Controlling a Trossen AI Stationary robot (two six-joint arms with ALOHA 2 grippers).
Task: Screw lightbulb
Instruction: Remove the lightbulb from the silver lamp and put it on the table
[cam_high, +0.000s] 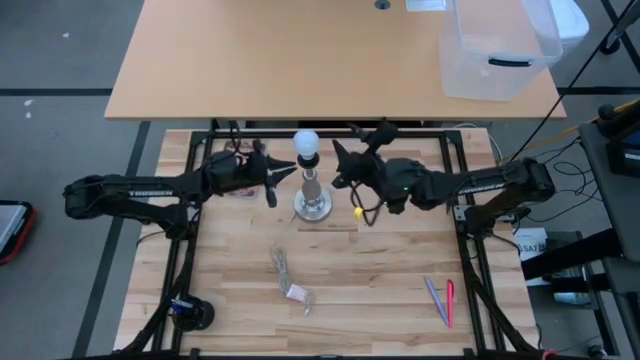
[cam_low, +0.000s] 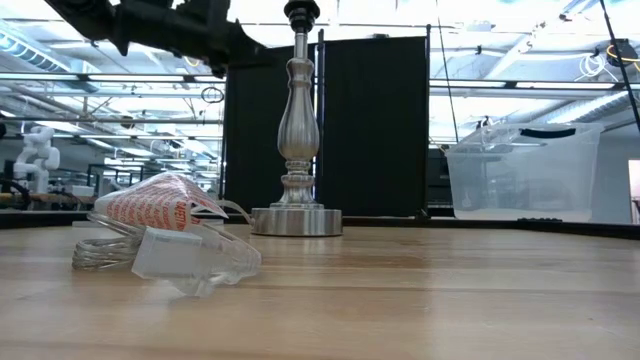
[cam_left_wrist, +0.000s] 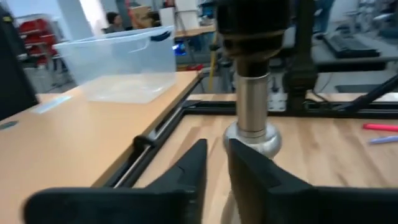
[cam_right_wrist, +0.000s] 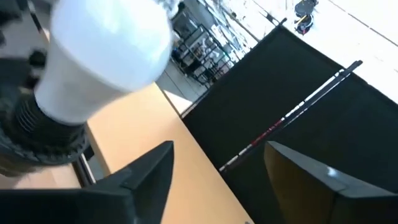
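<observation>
The lightbulb (cam_high: 305, 142) sits in the lamp stand's (cam_high: 313, 204) socket, right claw (cam_high: 341, 166) at 3 o'clock spread wide off it, left claw (cam_high: 283, 176) at 9 o'clock narrowly parted, so the screwing looks nearly or wholly done

The high view looks straight down on the whole table (cam_high: 330, 290). The low view sits at tabletop level, facing the lamp stand (cam_low: 297, 150) nearby. Each wrist view looks close past its own fingers; the left shares that stand, the right the lightbulb (cam_right_wrist: 106, 56).

Matt frosted white lightbulb (cam_high: 306, 142), brushed silver metal lamp stand (cam_low: 296, 150), pale wood table (cam_high: 380, 270), clear plastic bin (cam_high: 497, 50)
</observation>
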